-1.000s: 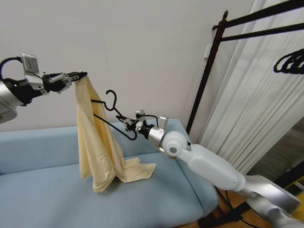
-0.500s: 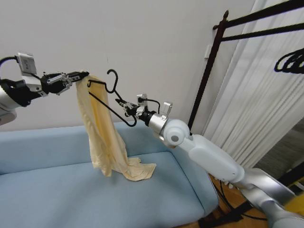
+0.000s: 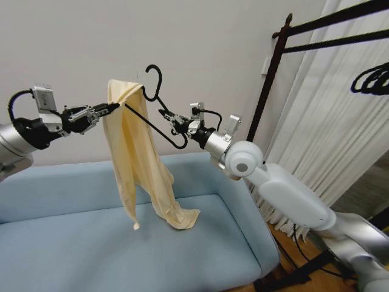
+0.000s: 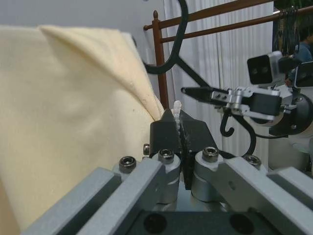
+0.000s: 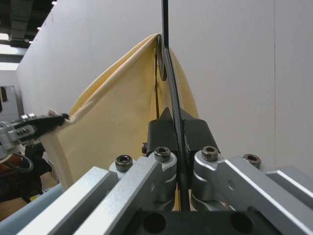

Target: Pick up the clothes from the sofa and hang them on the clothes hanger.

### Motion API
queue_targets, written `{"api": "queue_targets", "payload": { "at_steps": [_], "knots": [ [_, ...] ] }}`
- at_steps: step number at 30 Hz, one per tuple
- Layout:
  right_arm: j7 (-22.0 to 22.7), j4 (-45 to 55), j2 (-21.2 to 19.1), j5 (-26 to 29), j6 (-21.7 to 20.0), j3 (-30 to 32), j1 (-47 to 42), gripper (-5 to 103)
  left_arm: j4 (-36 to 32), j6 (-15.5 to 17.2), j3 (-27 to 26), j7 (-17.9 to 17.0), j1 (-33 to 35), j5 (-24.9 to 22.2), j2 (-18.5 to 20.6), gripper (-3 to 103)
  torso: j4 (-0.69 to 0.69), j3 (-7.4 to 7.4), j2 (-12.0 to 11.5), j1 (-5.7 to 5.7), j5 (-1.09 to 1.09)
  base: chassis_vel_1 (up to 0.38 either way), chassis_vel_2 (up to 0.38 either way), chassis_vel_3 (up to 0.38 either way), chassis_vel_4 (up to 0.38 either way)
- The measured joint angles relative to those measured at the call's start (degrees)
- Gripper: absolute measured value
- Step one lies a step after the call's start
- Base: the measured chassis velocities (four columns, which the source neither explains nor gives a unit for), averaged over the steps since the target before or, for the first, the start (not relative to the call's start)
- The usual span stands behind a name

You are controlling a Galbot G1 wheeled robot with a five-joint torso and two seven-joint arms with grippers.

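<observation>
Item: yellow garment, draped over black hanger clamped in my right gripper. My left gripper pinches its left edge (hem hangs over the blue sofa).

Light: I read bright, even indoor light on the wall | cloth with soft fold shadows | ceiling lights glow in a dim far corner | rack leans at the head view's edge

White wall seen behind. Small white wall plate mounted on it. Pleated white curtain hung at right, with black spare hangers bunched before it. Wood floor seen bottom right.
</observation>
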Motion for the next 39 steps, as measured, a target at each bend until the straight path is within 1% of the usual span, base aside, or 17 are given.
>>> {"api": "queue_targets", "payload": {
  "at_steps": [2, 5, 7, 9, 10, 11, 14, 16, 19, 20, 22, 24, 25, 26, 30, 35, 39],
  "knots": [
    [-0.66, 0.47, -0.85, 0.4, -0.35, 0.63, 0.68, 1, -0.68, 0.01, 0.36, -1.88, 0.02, 0.2, -0.85, -2, -0.01, 0.0, 0.0, 0.0, 0.0, 0.0, 0.0, 0.0, 0.0],
    [-1.08, 1.04, -1.67, 0.71, -0.65, 1.06, 1.13, 1, -1.49, 0.17, 0.74, -3.74, -0.03, 0.18, -1.65, 7, -0.01, 0.0, 0.0, 0.0, 0.01, 0.0, 0.0, 0.0, 0.0],
    [-1.37, 1.35, -2.41, 0.75, -0.77, 1.25, 1.36, 1, -2.18, 0.23, 0.99, -5.18, -0.03, 0.16, -2.38, 18, -0.01, 0.0, 0.0, 0.0, 0.0, 0.0, 0.0, 0.0, 0.0],
    [-1.55, 1.26, -2.87, 0.76, -0.85, 1.4, 1.48, 1, -2.63, 0.3, 0.92, -5.99, 0.23, 0.06, -2.98, 18, -0.01, 0.0, 0.0, 0.0, 0.0, 0.0, 0.0, 0.0, 0.0],
    [-1.74, 1.01, -3.09, 0.76, -0.86, 1.56, 1.58, 1, -2.78, 0.4, 0.66, -6.14, 0.42, 0.02, -3.28, 28, -0.01, 0.0, 0.0, 0.0, 0.0, 0.0, 0.0, 0.0, 0.0],
    [-1.74, 1.01, -3.09, 0.76, -0.86, 1.56, 1.58, 1, -2.78, 0.4, 0.66, -6.14, 0.42, 0.02, -3.28, 28, -0.01, 0.0, 0.0, 0.0, 0.0, 0.0, 0.0, 0.0, 0.0],
    [-2.43, 0.08, -3.67, 0.73, -0.86, 2.11, 1.92, 1, -2.89, 0.77, -0.28, -6.26, 0.98, -0.04, -3.94, 44, -0.01, 0.0, 0.0, 0.0, 0.0, 0.0, 0.0, 0.0, 0.0],
    [-2.6, -0.16, -3.82, 0.72, -0.86, 2.36, 2.0, 1, -2.86, 0.86, -0.55, -6.26, 1.16, -0.05, -4.12, 44, 0.0, 0.0, 0.0, 0.0, 0.0, 0.0, 0.0, 0.0, 0.0],
    [-3.5, -0.92, -4.46, 0.76, -0.86, 3.53, 2.35, 1, -2.29, 0.91, -0.87, -6.23, 1.16, -0.11, -4.13, 60, 0.0, 0.0, 0.0, 0.0, -0.01, 0.0, 0.0, 0.0, 0.0],
    [-3.5, -0.92, -4.46, 0.76, -0.86, 3.53, 2.35, 1, -2.29, 0.91, -0.87, -6.23, 1.16, -0.11, -4.13, 60, 0.0, 0.0, 0.0, 0.0, -0.01, 0.0, 0.0, 0.0, 0.0],
    [-4.23, -1.26, -5.03, 0.9, -0.87, 4.23, 2.5, 1, -1.44, 0.91, -0.87, -6.21, 0.82, -0.16, -3.63, 72, -0.01, 0.0, 0.0, 0.0, -0.01, 0.0, 0.0, 0.0, 0.0],
    [-5.28, -1.32, -6.11, 1.16, -1.05, 4.9, 2.53, 1, 0.28, 0.91, -0.76, -6.18, 0.19, -0.22, -2.43, 72, -0.01, 0.0, 0.0, 0.0, 0.0, 0.0, 0.0, 0.0, 0.0],
    [-5.84, -1.04, -6.79, 1.22, -1.08, 5.15, 2.32, 1, 1.51, 0.91, -0.44, -6.13, -0.25, -0.23, -1.71, 82, -0.01, 0.0, 0.0, 0.0, 0.0, 0.0, 0.0, 0.0, 0.0],
    [-5.84, -1.04, -6.79, 1.22, -1.08, 5.15, 2.32, 1, 1.51, 0.91, -0.44, -6.13, -0.25, -0.23, -1.71, 82, -0.01, 0.0, 0.0, 0.0, 0.0, 0.0, 0.0, 0.0, 0.0],
    [-7.15, 0.59, -8.38, 0.82, -1.11, 5.53, 0.65, 1, 5.71, 0.5, 1.24, -5.96, -1.82, -0.23, 0.66, 97, -0.02, 0.0, 0.0, 0.0, 0.0, 0.0, 0.0, 0.0, 0.0],
    [-9.14, 1.3, -9.41, 0.48, -1.1, 5.96, 0.25, 1, 11.82, 0.0, 3.51, -5.57, -4.11, -0.31, 3.95, 100, -0.01, 0.0, 0.0, 0.0, -0.01, 0.0, 0.0, 0.0, 0.0],
    [-13.02, 1.4, -10.39, -0.07, -1.2, 5.78, -0.11, 1, 15.4, 0.03, 3.9, -4.02, -4.94, -1.65, 6.76, 100, 0.0, 0.0, 0.0, 0.0, -0.02, 0.0, 0.0, 0.0, 0.0]
  ]
}}
